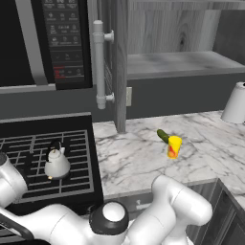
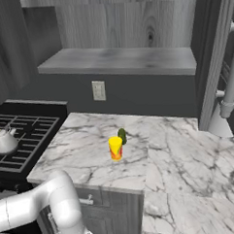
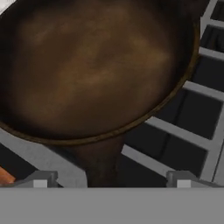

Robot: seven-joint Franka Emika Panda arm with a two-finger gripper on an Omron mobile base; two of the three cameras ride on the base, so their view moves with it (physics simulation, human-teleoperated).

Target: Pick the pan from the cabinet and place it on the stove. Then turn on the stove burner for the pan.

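The pan (image 3: pixel 92 70), round and dark brown, rests on the grid grates of the stove (image 3: pixel 205 109) in the hand view. Its handle (image 3: pixel 101 164) runs down toward the camera. My gripper (image 3: pixel 111 180) is open, one fingertip on each side of the handle, and neither touches it. The stove (image 1: pixel 28 143) (image 2: pixel 34 130) lies at the left of both base views. The cabinet (image 1: pixel 182 62) (image 2: pixel 121 60) hangs above the counter with its shelf bare and its door (image 1: pixel 119 62) swung open, the pale bar handle (image 1: pixel 99 62) on it.
A small white kettle (image 1: pixel 56 162) (image 2: pixel 4 139) stands on the grates. A black microwave (image 1: pixel 62 43) hangs above the stove. On the marble counter (image 1: pixel 143 158) (image 2: pixel 179 149) stands a yellow cup (image 1: pixel 174 146) (image 2: pixel 115 148), with a white roll (image 1: pixel 235 103) at the far right.
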